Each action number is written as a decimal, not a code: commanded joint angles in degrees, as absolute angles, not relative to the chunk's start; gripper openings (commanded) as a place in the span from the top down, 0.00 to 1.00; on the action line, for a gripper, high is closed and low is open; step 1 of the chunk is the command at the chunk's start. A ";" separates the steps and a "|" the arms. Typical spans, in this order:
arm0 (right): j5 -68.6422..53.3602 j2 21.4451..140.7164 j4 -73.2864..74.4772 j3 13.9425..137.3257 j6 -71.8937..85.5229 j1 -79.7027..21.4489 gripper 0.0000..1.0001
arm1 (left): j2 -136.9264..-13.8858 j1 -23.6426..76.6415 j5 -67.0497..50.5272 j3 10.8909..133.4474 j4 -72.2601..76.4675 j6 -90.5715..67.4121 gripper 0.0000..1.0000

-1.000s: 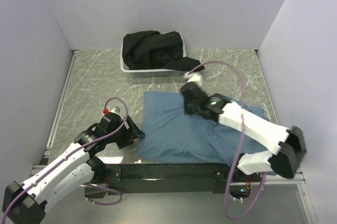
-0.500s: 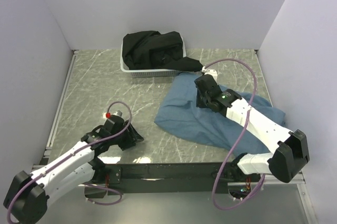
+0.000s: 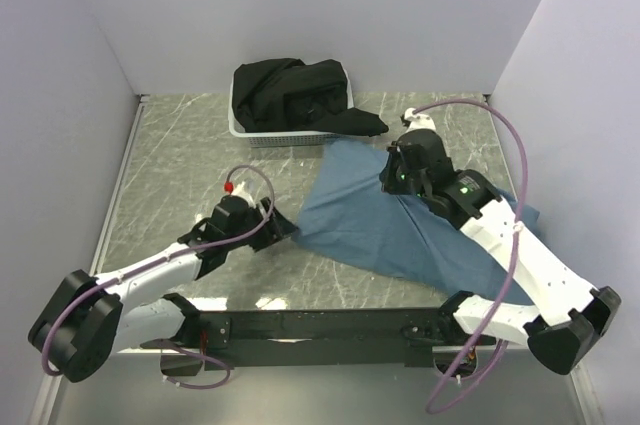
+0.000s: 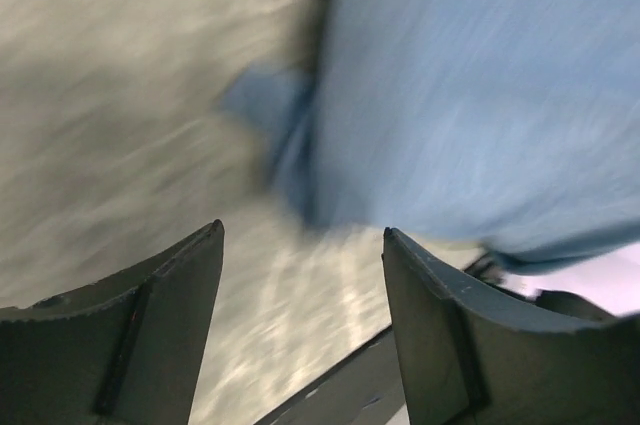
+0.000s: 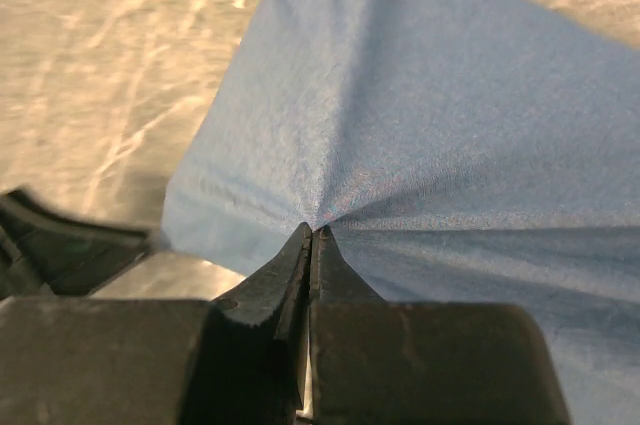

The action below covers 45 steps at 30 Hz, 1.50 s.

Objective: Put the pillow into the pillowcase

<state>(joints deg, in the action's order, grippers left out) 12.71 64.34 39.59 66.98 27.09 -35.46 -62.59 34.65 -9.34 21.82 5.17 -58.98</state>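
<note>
Slate-blue plain pillowcase (image 3: 380, 235); black cloth (image 3: 290, 90); white basket (image 3: 280, 139); grey-green marbled table (image 3: 180, 165), pale veins.

Right claw (image 3: 398, 181) grips pillowcase (image 3: 380, 237) — left claw (image 3: 285, 228) beside its edge.

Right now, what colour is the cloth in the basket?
The cloth is plain black; the top external view shows it best.

Left wrist view motion-blurred; pillowcase (image 3: 372, 227) partly hidden under right arm (image 3: 492, 231)
</note>
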 commanded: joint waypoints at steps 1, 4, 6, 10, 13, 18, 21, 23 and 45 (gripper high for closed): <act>8.79 61.96 40.95 74.79 26.54 -36.12 1.00 | -63.63 35.51 -11.96 27.58 16.79 -55.82 0.30; 7.82 61.88 42.01 78.30 26.37 -36.56 1.00 | -66.00 37.26 -7.22 33.72 10.92 -52.49 0.29; 7.82 61.96 42.54 80.68 26.28 -37.18 1.00 | -68.37 37.71 -5.54 37.77 7.14 -49.85 0.29; 8.26 63.28 43.68 82.35 25.93 -37.71 1.00 | -68.55 38.84 -6.86 41.29 5.72 -46.95 0.39; 7.38 63.37 42.46 80.86 26.10 -37.79 1.00 | -70.39 39.90 -5.54 46.04 -2.17 -44.13 0.67; 6.42 63.98 41.66 79.11 26.10 -37.88 1.00 | -71.11 40.17 -0.10 52.89 -15.00 -40.79 0.95; 6.68 63.20 40.35 76.56 26.54 -37.97 1.00 | -70.05 39.82 10.35 57.89 -27.92 -42.18 0.99; 6.68 63.54 39.38 73.93 26.89 -37.97 1.00 | -67.95 39.73 15.79 60.63 -36.63 -42.98 0.99; 11.00 78.49 33.59 72.61 28.83 -42.57 1.00 | -45.71 21.39 23.92 58.45 -54.67 -46.50 0.99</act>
<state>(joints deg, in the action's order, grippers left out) 9.67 82.35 35.57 76.71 28.67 -52.77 -55.37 31.79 21.37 58.52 -55.61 -47.70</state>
